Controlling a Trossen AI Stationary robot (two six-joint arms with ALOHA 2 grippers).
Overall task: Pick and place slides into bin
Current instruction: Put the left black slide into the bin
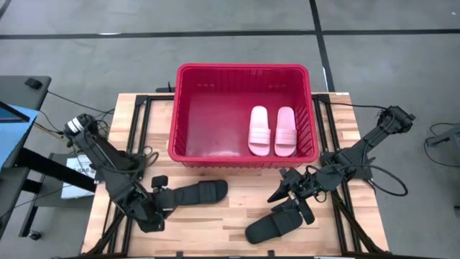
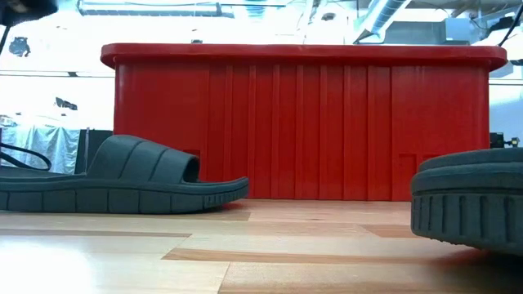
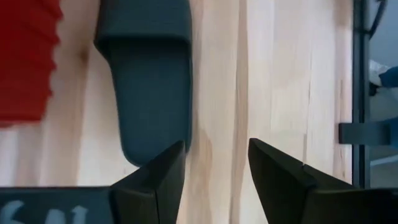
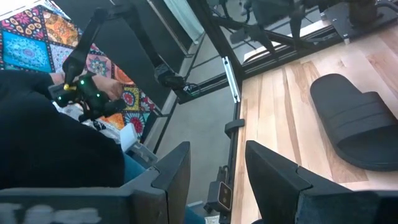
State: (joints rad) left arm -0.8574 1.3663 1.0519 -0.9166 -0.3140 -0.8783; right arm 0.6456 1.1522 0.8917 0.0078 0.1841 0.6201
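from above: two pink slides [image 1: 272, 131] already in bin [image 1: 184, 108]; two black slides [image 1: 200, 193] on counter [image 1: 237, 208]. left hand [image 1: 159, 194] by near slide's heel, right hand [image 1: 289, 188] above the other.
left wrist: fingers apart, empty; centre over heel edge before closing.
low view: tall bin wall; lift well clear of rim.
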